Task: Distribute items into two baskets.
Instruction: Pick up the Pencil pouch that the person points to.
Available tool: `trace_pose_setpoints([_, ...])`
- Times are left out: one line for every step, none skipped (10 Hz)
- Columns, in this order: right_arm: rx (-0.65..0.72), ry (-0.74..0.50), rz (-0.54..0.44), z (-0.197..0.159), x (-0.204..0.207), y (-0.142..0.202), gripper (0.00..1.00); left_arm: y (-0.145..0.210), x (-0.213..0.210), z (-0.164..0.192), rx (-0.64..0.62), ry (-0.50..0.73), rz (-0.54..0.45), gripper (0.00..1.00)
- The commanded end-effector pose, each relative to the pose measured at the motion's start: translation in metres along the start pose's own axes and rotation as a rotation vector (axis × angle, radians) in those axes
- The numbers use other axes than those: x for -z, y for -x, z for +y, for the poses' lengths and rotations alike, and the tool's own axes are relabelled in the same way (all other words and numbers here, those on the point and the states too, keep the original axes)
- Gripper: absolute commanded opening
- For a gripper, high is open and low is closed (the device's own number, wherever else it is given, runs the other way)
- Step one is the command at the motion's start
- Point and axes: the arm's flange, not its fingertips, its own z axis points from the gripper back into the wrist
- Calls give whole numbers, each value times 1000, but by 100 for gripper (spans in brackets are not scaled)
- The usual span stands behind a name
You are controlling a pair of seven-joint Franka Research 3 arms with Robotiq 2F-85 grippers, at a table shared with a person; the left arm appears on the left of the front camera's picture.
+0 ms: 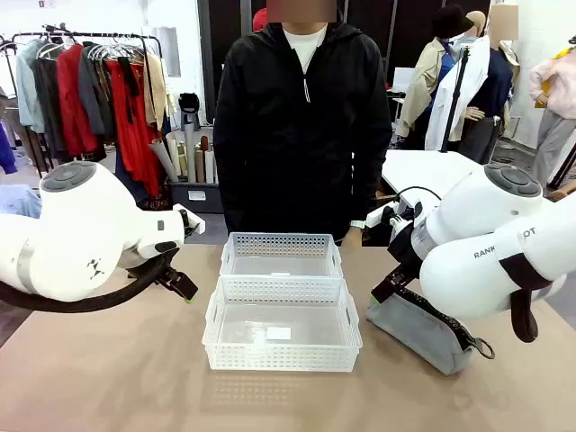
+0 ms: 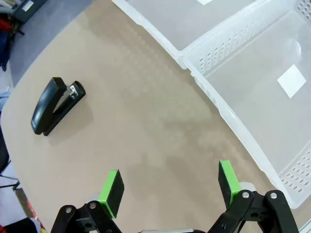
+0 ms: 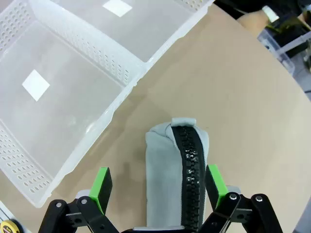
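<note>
Wrist views show our right claw [image 3: 158, 187] spread over the pouch [image 3: 163, 160], our left claw [image 2: 170, 187] also spread, stapler [image 2: 56, 107] at its ten o'clock.

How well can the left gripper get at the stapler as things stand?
Probably yes. The stapler lies alone on the table, to one side of the open left gripper; nothing stands between them, and the baskets are on the other side.
</note>
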Motion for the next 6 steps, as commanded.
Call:
trace_pose_setpoints([0, 0, 0, 0, 0, 0, 100, 0, 0, 0, 0, 0, 0, 100])
trace_pose_setpoints([0, 0, 0, 0, 0, 0, 100, 0, 0, 0, 0, 0, 0, 100])
trace_pose_setpoints([0, 0, 0, 0, 0, 0, 100, 0, 0, 0, 0, 0, 0, 100])
trace_pose_setpoints([0, 0, 0, 0, 0, 0, 100, 0, 0, 0, 0, 0, 0, 100])
trace_pose_setpoints([0, 0, 0, 0, 0, 0, 100, 0, 0, 0, 0, 0, 0, 100])
trace_pose_setpoints([0, 0, 0, 0, 0, 0, 100, 0, 0, 0, 0, 0, 0, 100])
